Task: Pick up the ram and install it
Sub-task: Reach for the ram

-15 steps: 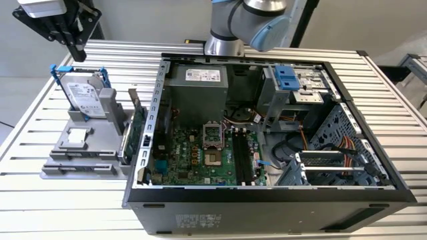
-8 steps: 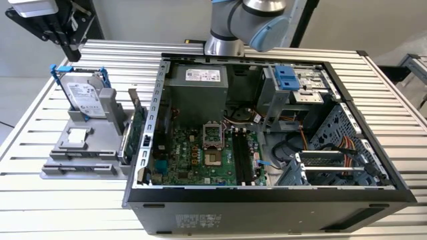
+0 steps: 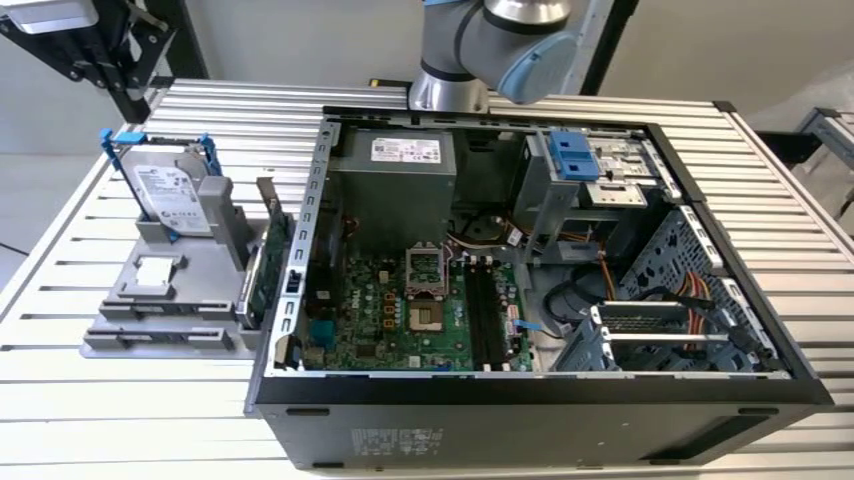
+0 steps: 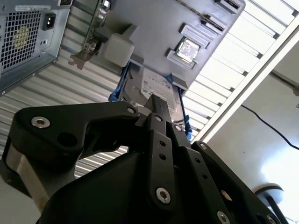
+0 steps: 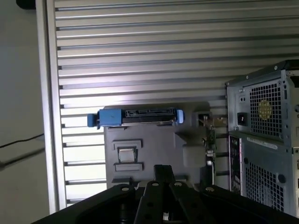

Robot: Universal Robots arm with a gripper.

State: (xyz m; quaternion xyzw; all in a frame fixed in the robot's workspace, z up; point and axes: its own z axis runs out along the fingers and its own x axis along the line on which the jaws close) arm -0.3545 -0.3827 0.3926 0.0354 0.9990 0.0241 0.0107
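- the ram stands in the grey holder on the desk, beside the open case; not yet picked up, so pickup and install remain
- my gripper hangs above that holder; clenched

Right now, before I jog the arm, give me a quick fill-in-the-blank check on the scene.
1. The hard drive stands in a ___ frame.
2. The gray holder sits to the exterior view's ___ of the computer case.
3. In the first wrist view, the gripper shows in front of the gray ___.
Missing words: blue, left, holder.
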